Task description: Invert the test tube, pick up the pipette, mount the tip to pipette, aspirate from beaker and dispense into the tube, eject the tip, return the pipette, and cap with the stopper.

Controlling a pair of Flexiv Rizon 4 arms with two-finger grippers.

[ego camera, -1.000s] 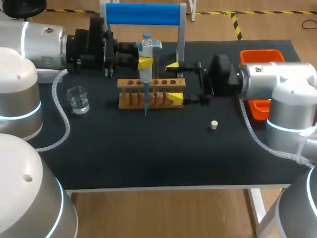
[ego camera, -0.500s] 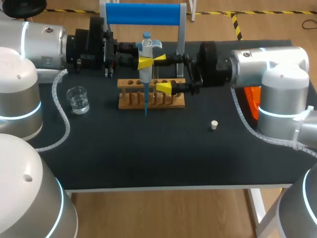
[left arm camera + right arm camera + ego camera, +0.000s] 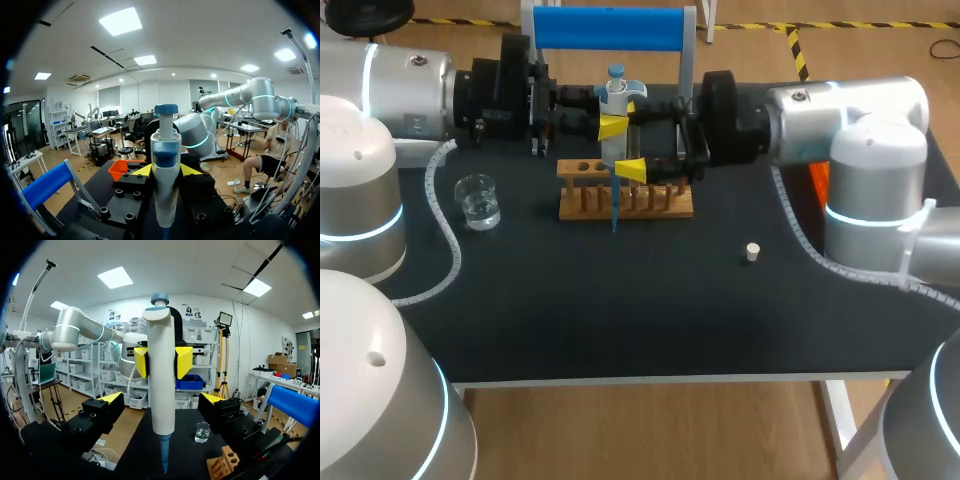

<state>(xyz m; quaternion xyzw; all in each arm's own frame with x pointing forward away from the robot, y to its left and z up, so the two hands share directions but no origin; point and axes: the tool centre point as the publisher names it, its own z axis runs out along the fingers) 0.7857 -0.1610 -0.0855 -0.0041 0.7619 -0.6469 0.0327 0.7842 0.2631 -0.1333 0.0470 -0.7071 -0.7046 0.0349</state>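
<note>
Right gripper (image 3: pixel 635 137) had swung in from the table's right side over the last second and now straddled the white plastic pipette (image 3: pixel 614 150), fingers spread wide on either side and not touching it. Pipette stood upright above the wooden tube rack (image 3: pixel 660 203), clamped at mid-body by the left gripper (image 3: pixel 166 170). Its blue conical tip (image 3: pixel 615 205) was mounted and pointed down in front of the rack. Small glass beaker (image 3: pixel 478 200) with clear liquid sat well to the left. White stopper (image 3: pixel 752 252) lay loose on the black table (image 3: pixel 620 310) to the right. Test tube not clearly made out. Risk: if the right fingers closed off-centre or the arm overshot, they could shove the pipette askew in the left grip, knock the tip against the rack, or loosen it.
</note>
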